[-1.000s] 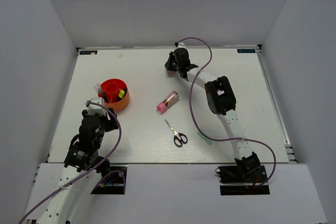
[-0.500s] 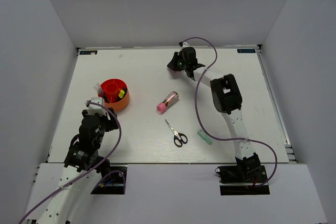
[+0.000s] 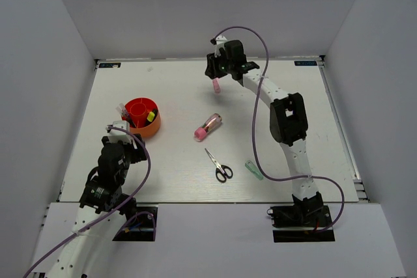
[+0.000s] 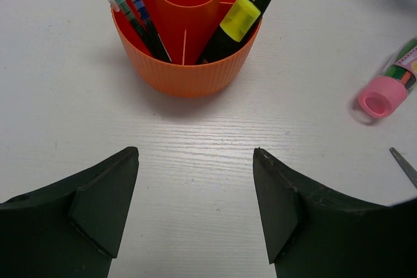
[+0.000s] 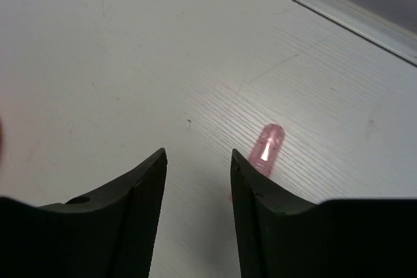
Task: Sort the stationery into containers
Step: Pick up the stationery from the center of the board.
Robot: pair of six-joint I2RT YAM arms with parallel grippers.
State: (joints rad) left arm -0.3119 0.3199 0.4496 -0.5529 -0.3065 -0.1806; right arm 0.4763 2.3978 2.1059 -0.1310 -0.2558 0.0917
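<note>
The round red-orange pot [image 3: 143,116] stands at the left and holds a yellow-capped black highlighter [image 4: 239,17] and several pens [image 4: 133,11]. My left gripper [image 4: 195,151] is open and empty just in front of the pot [image 4: 186,73]. My right gripper [image 3: 218,73] is open and empty at the far middle. A small pink capsule [image 5: 268,146] lies on the table just right of its right finger, outside the jaws; it also shows in the top view [image 3: 215,86]. The pink tube [image 3: 207,126], the black-handled scissors [image 3: 219,166] and a pale-green capsule [image 3: 254,170] lie mid-table.
The white walls enclose the table on three sides, and a metal rail [image 5: 339,11] runs along the far edge close to my right gripper. The pink tube [image 4: 388,89] lies to the right of the pot in the left wrist view.
My right gripper has lifted and drawn back toward the far edge. The pink capsule now shows on the table beside it. The left arm has not moved.
</note>
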